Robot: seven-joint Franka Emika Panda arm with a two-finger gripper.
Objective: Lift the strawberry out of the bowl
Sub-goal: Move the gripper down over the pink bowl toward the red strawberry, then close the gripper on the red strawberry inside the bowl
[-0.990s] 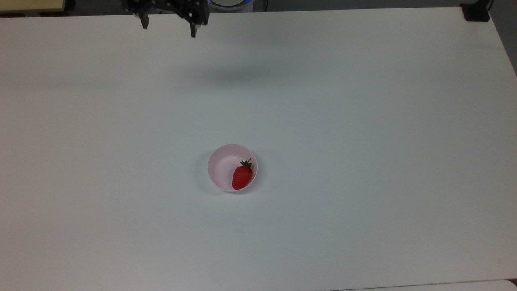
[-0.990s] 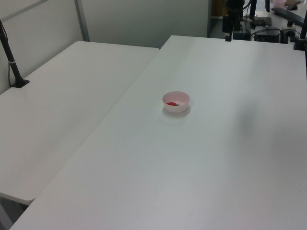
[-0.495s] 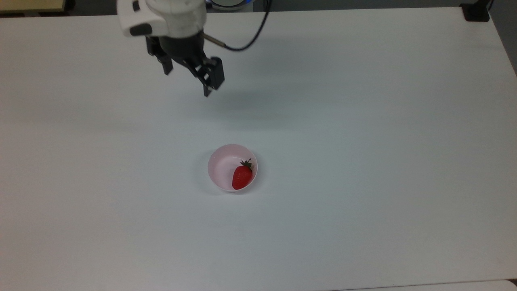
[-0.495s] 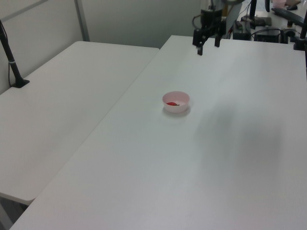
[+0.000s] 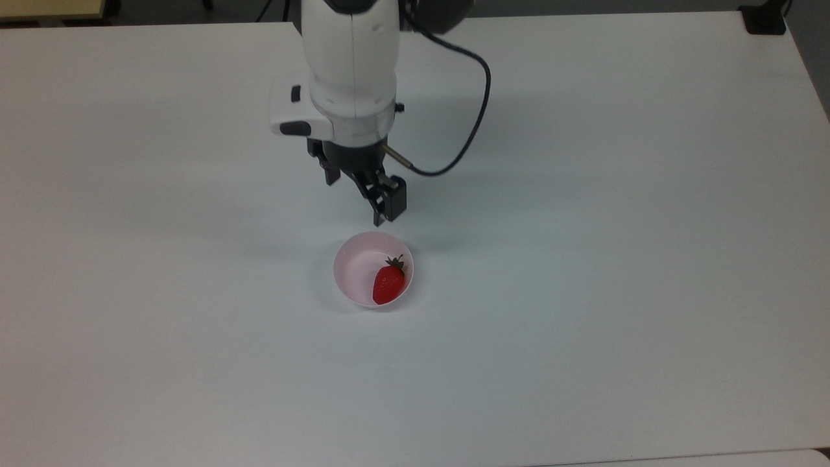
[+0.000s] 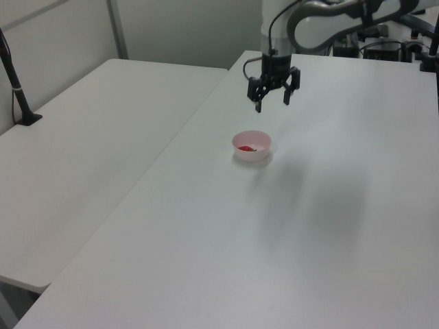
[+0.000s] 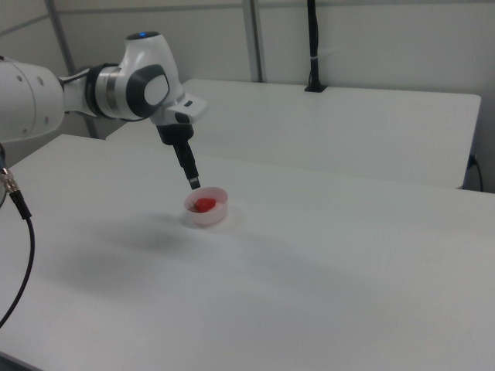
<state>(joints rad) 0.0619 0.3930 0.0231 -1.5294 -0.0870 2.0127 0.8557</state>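
A small red strawberry (image 5: 389,284) with a green cap lies inside the pale pink bowl (image 5: 355,264), against the wall on the top view's right. The bowl stands near the middle of the white table (image 5: 583,259). My gripper (image 5: 355,200) hangs open and empty above the table, just beyond the bowl's far rim in the top view. In the left view the gripper (image 6: 272,105) hovers above the bowl (image 6: 254,155), with the strawberry (image 6: 246,148) showing red inside. In the right view the gripper (image 7: 192,184) points down just over the rim of the bowl (image 7: 213,219), beside the strawberry (image 7: 204,205).
A black cable (image 5: 478,110) loops off the wrist over the table. A second white table (image 6: 96,144) adjoins at the left view's left, with a black post (image 6: 15,86) clamped to it. A black clamp (image 5: 765,19) sits on the top view's far right corner.
The arm has swept in from the table's far edge toward the bowl and come lower, its fingers staying apart. Bowl and strawberry have not moved.
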